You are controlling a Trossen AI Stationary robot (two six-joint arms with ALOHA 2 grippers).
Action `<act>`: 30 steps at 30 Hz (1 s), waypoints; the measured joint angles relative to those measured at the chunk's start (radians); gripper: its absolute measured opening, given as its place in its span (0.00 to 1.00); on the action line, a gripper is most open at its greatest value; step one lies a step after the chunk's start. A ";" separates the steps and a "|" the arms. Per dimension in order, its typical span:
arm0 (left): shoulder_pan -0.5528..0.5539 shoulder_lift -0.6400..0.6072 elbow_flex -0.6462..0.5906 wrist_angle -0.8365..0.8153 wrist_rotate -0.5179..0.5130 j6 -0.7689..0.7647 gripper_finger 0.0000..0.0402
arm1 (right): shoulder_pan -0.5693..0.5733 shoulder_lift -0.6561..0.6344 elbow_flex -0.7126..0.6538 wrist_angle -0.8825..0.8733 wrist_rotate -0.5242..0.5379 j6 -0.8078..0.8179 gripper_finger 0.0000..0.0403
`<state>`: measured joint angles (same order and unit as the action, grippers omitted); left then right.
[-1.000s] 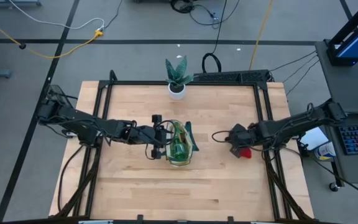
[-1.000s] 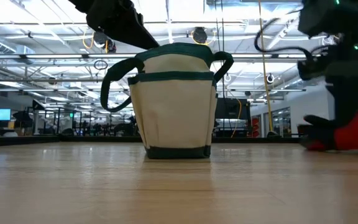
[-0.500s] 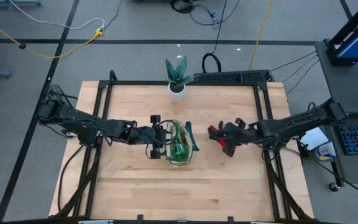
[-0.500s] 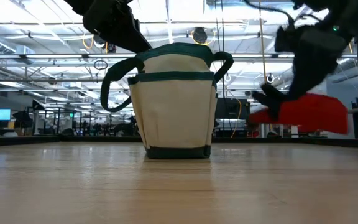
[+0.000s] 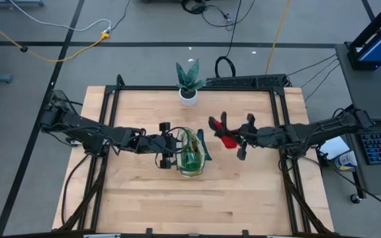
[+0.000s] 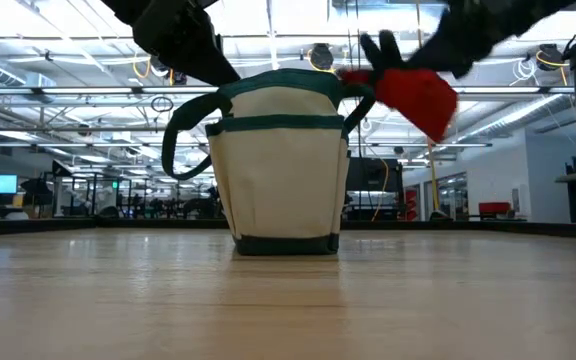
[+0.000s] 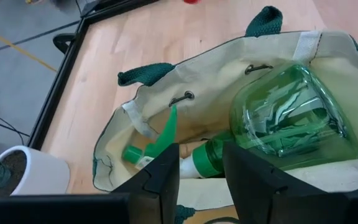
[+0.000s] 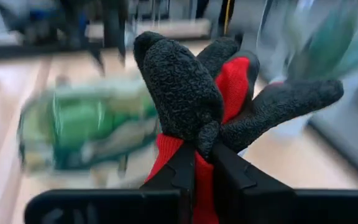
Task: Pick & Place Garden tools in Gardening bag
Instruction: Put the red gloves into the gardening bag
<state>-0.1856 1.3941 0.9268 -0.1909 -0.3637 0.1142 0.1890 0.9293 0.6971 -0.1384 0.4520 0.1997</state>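
Observation:
The beige gardening bag [image 5: 192, 153] with dark green trim stands upright mid-table; its base [image 6: 286, 243] rests on the wood. A green spray bottle [image 7: 278, 118] lies inside it. My left gripper [image 5: 174, 147] is at the bag's left rim, fingers a little apart [image 7: 201, 171]. My right gripper [image 5: 235, 139] hangs in the air just right of the bag, shut on a red and black glove [image 6: 413, 92], about level with the bag's top. My left gripper comes slanting down from the table's left onto the bag's near rim [image 7: 185, 208]. Its own fingers hide the place of contact, so the kind of hold does not show. The bag stays upright on the table. My right gripper pinches the glove's middle between its two fingers, coming nearly level from the table's right. The black glove fingers [image 8: 185, 81] stick out past the fingertips toward the bag. The glove is lifted clear of the table.
A green plant in a white pot [image 5: 188, 92] stands at the table's far edge behind the bag. Black frame rails [image 5: 280, 125] run along the table's sides. Bare wood lies in front of the bag [image 5: 190, 205].
My right gripper has risen from the table near its right edge and moved left toward the bag, tipping from pointing down to nearly level. The glove has gone with it, lifted clear of the wood, and now hangs beside the bag's top.

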 joint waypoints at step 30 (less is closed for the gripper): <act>-0.051 0.018 0.000 -0.165 -0.142 0.414 0.32 | -0.166 0.385 0.001 0.954 -0.226 -0.291 0.05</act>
<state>-0.2364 1.4120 0.9268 -0.3556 -0.5055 0.5278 0.0226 1.3141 0.6984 0.8160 0.2260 -0.0910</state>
